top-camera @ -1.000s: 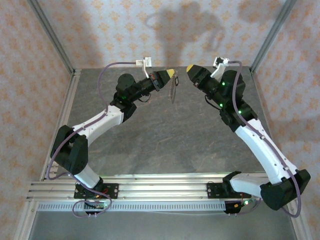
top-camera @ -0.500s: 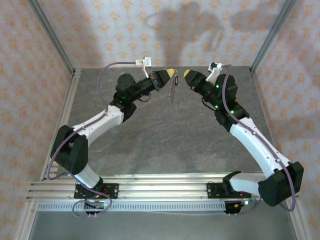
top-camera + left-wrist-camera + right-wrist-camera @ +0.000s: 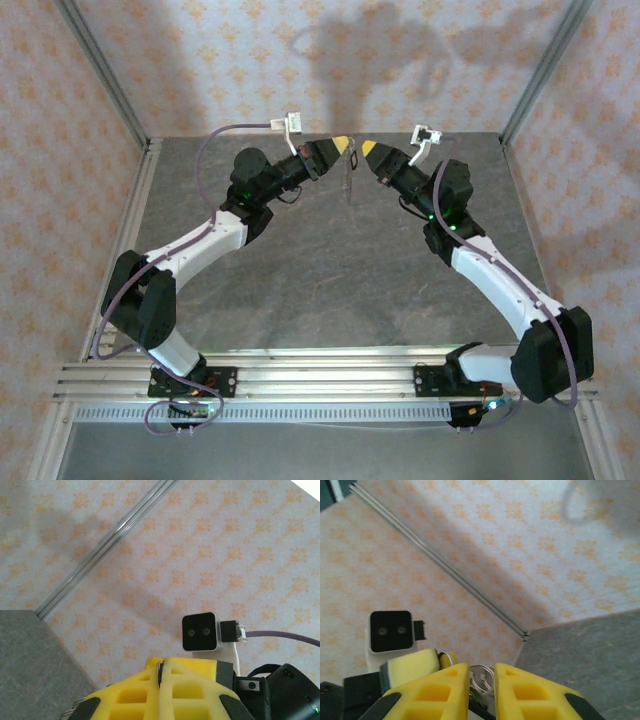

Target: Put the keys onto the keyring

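Right arm: swung inward since a second ago, its right gripper (image 3: 369, 149) now near the tip of the left gripper (image 3: 344, 146), both raised above the far part of the grey table (image 3: 330, 280); the left arm has not shifted. Left gripper: 2 yellow fingers (image 3: 192, 677) pressed flat together, pinching the top of the keyring (image 3: 349, 178). Keyring: thin pale loop hanging straight down from that tip, clear of the table, between the 2 grippers. Right gripper: yellow jaws drawn in to a narrow gap, narrower than a second ago, not fully closed. In the right wrist view, silvery coils of the keyring sit in that gap just past the fingertips; I cannot tell whether the fingers touch them. Key: too small to make out apart from the ring. Backdrop: patterned wall panels with metal frame posts.
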You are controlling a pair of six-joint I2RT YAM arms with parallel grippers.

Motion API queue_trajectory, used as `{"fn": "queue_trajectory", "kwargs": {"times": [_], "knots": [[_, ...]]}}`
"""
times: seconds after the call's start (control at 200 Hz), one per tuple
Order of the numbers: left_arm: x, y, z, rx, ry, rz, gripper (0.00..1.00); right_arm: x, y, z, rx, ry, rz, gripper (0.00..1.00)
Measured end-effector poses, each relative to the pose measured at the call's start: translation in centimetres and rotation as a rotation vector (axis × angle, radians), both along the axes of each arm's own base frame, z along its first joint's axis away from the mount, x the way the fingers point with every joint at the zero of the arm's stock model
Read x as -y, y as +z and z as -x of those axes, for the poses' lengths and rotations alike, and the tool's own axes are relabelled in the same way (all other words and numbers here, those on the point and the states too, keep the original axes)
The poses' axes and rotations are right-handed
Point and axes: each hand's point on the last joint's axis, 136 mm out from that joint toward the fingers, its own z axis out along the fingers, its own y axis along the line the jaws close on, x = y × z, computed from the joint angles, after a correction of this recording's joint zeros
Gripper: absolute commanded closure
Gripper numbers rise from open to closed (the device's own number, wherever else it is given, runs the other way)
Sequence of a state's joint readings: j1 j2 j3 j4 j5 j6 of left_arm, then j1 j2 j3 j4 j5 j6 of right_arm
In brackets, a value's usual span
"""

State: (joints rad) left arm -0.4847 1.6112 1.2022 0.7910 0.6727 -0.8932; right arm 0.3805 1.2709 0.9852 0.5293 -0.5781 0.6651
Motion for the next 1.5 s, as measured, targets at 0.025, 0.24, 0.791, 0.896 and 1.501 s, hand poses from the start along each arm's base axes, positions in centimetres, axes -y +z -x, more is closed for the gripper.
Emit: {"fn": "queue_trajectory", "kwargs": {"times": [0.025,0.24,0.791,0.896,1.501], "knots": [[0.0,0.0,0.0,0.001,0.0,0.001,1.0,-0.1,0.1,0.0,0.004,0.008,-0.008,0.81],[0.0,0.2,0.1,0.002,-0.002,0.008,1.0,-2.2,-0.9,-0.6,-0.016,0.089,-0.055,0.9],[0.1,0.5,0.3,0.021,-0.005,0.014,1.0,-4.0,-5.1,1.0,-0.112,0.14,-0.024,0.9],[0.2,0.6,0.4,0.025,-0.006,0.013,1.0,-2.8,-6.7,1.8,-0.146,0.114,0.013,0.87],[0.4,0.7,0.3,0.031,-0.017,0.01,1.0,2.2,2.1,2.2,0.023,-0.008,0.011,0.62]]}}
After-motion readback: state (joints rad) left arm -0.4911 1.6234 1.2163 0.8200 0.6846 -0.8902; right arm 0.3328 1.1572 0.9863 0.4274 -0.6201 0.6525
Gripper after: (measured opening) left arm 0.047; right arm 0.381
